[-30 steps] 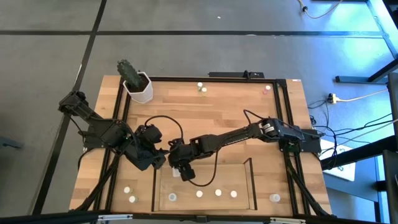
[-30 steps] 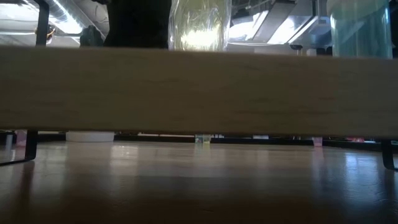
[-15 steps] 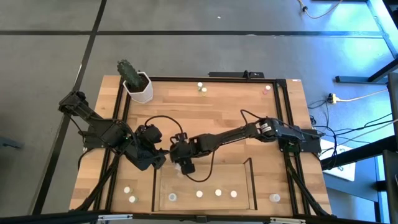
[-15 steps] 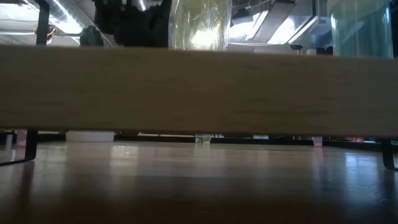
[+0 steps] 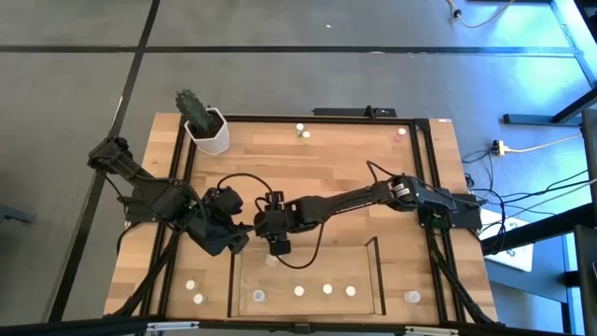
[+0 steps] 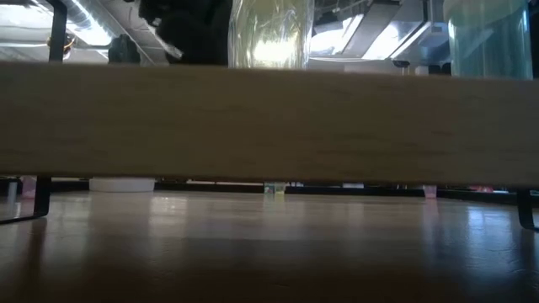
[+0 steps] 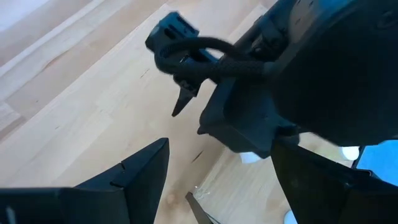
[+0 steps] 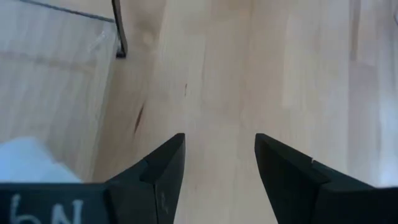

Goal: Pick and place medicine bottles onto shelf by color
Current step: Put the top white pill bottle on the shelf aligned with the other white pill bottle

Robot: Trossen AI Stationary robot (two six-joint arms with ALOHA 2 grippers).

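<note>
My right gripper point(image 5: 279, 248) point(image 8: 219, 140) hangs open and holds nothing, above the far left corner of the shelf point(image 5: 377, 280), a raised wooden board on black metal legs. A white medicine bottle point(image 5: 271, 260) point(image 7: 252, 157) stands on the shelf just below it. Several more bottles point(image 5: 327, 289) stand in a row along the shelf's near side. My left gripper point(image 5: 235, 241) point(image 7: 221, 146) waits open just left of the shelf's far left corner, pointing at the right arm. The low view shows a dark arm part point(image 6: 185, 34), a clear jar and a pale blue container above a wooden board.
Loose bottles stand near the front left point(image 5: 193, 290), front right point(image 5: 411, 297) and far edge point(image 5: 302, 132) point(image 5: 399, 133). A white pot with a cactus point(image 5: 207, 129) stands at the far left corner. A black frame point(image 5: 431, 187) runs around the tabletop.
My right gripper has drawn a little toward the far edge, swinging its wrist about as it went. It stays open. The white bottle stays standing on the shelf.
</note>
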